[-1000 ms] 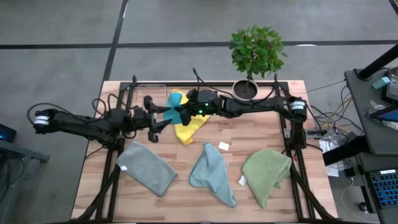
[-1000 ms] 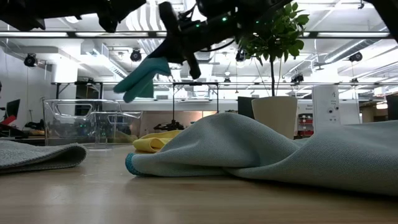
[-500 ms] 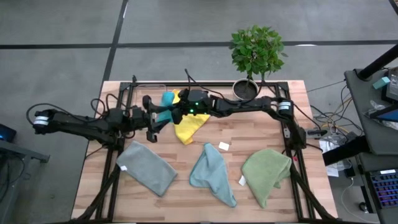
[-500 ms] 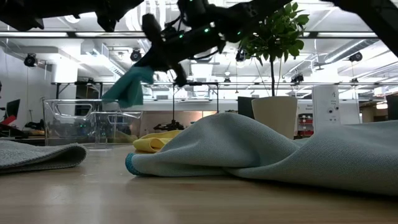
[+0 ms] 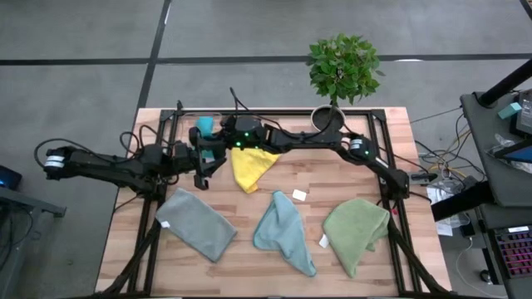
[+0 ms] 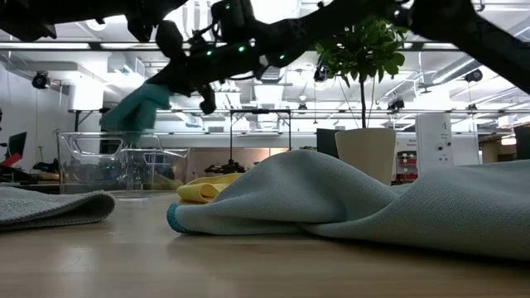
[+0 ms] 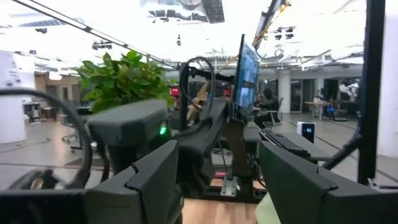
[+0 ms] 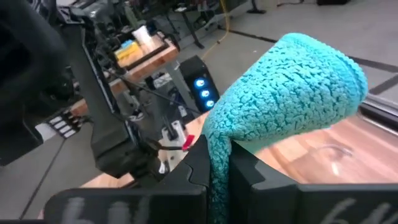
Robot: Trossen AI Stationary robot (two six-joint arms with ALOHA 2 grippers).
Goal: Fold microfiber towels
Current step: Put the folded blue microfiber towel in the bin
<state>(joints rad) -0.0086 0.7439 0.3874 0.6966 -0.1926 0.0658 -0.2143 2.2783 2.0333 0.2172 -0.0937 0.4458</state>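
Note:
My right gripper reaches across the far side of the table and is shut on a bunched teal towel. In the low view the teal towel hangs in the air above the clear plastic bin. A yellow towel lies crumpled just right of it on the table. Grey, light blue and olive green towels lie in a row near the front. My left gripper waits at the left, open and empty. My right gripper pinches the teal towel between its two fingers, on a bunched fold. The fingers lie about level and point toward the table's left edge. The rest of the towel bulges out past the fingertips, lifted clear of the table.
A potted plant stands at the far edge, right of centre. A small white card lies between the yellow and light blue towels. The black frame rails run along the table's sides.
My right gripper has travelled toward the table's left edge, staying high and shut on the teal towel. The towel has gone with it, from beside the yellow towel to above the clear bin.

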